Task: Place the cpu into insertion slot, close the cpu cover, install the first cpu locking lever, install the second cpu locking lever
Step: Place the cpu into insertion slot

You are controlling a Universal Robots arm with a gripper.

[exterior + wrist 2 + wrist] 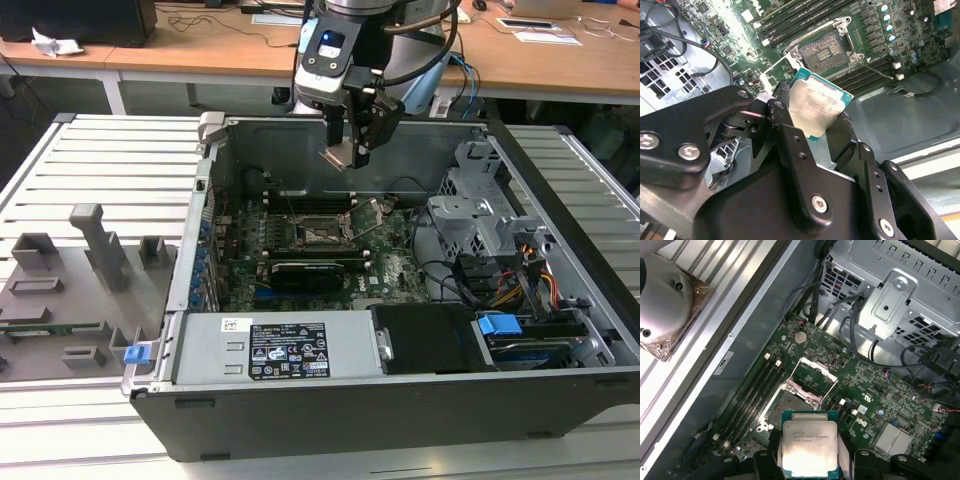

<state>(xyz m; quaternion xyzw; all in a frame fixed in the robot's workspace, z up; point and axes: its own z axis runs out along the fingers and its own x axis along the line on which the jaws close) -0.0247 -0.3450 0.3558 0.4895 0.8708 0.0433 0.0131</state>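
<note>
My gripper [345, 155] is shut on the cpu [336, 157], a small square chip with a dull silver top, and holds it tilted in the air above the open computer case. Both wrist views show the cpu [815, 107] [807, 447] clamped by its edges between the black fingers [782, 100]. Below it on the green board lies the insertion slot [322, 232] [826, 50] [787, 405], bare, with its dark pin field showing. The cpu cover [812, 374] [774, 75] stands swung up at one side of the slot. A thin silver lever [880, 71] juts out beside the slot.
Long black memory slots [310, 200] flank the socket, and a black graphics card [315, 272] lies just in front. A power supply [285, 350] sits at the case front and a metal drive cage [480, 225] with cables on the exterior view's right. A grey fixture plate [70, 290] lies outside on the exterior view's left.
</note>
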